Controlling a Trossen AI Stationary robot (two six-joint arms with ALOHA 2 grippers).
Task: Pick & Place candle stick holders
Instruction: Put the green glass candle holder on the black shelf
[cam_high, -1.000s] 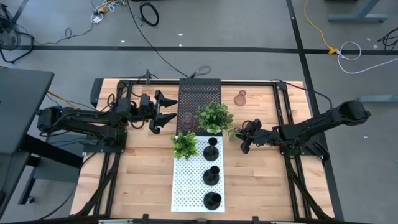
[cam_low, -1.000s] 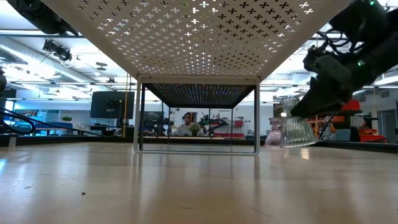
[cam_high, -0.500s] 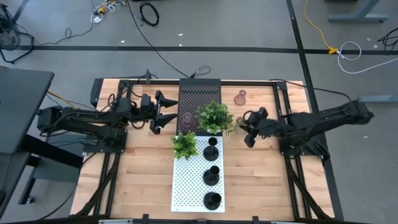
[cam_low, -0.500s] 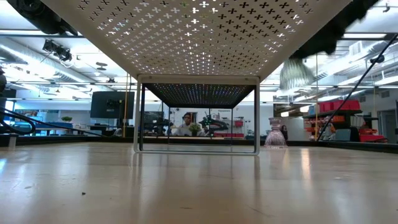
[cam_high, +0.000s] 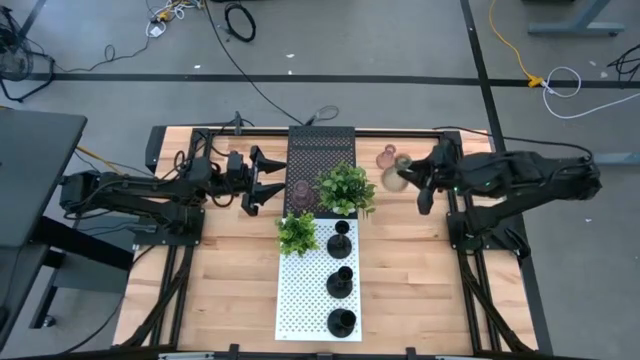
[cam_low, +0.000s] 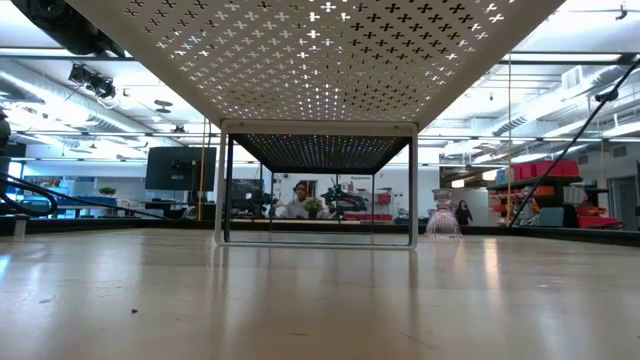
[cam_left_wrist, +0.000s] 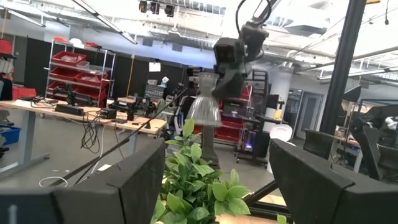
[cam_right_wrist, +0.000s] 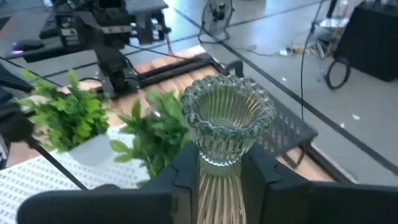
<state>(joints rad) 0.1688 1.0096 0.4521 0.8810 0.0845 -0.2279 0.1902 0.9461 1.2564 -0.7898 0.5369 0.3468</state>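
My right gripper is shut on a clear ribbed glass candle stick holder, high above the table to the right of the larger plant. It also shows in the left wrist view. A pinkish glass holder stands on its base on the table near the far edge, also in the low view. Another pinkish one stands on the black rack. Three black holders stand in a row on the white rack. My left gripper is open and empty, left of the black rack. My right gripper pinches the holder's narrow ribbed stem between its two fingers. The flared scalloped end reaches beyond the fingertips. The fingers come slanting from above and from the table's right. The holder is lifted clear, flared end down.
Two green potted plants stand mid-table, the larger on the black rack's near end and the smaller on the white rack's far end. Bare wood lies on both sides of the racks. People show in the room beyond the table.
My right gripper has lifted the clear glass holder off the table and carried it up and toward the far edge. It has risen out of the low view. My left arm has kept still.
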